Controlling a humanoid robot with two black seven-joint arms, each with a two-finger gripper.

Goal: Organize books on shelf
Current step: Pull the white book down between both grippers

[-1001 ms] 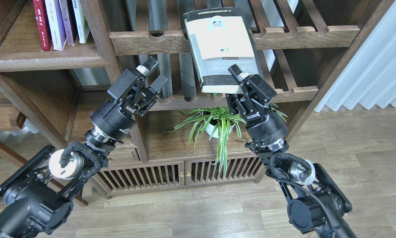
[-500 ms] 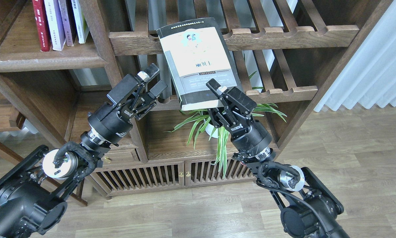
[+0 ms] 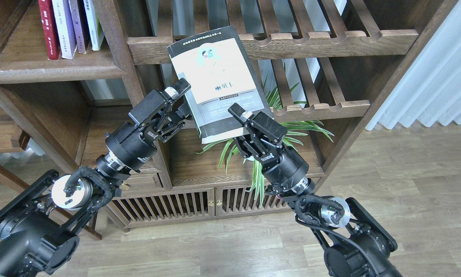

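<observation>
My right gripper (image 3: 241,124) is shut on the lower edge of the thick white-and-grey book (image 3: 215,73) with a dark border. It holds the book tilted in the air in front of the slatted racks. My left gripper (image 3: 183,98) is open at the book's left edge, with one finger above the edge and the other partly hidden behind the book. The red book (image 3: 47,27) and the pale lavender-white book (image 3: 63,27) stand upright on the dark-brown shelf (image 3: 53,71) at the top left, beside two other books.
Two slatted racks (image 3: 330,38) with notched front rails are behind the held book. A potted spider plant (image 3: 261,134) stands under them on a lower board. A cabinet with slatted doors (image 3: 184,206) is below, and a white curtain (image 3: 438,77) hangs at the right.
My right gripper has carried the white-and-grey book left and down. The book now reaches my left gripper, which has barely moved.
</observation>
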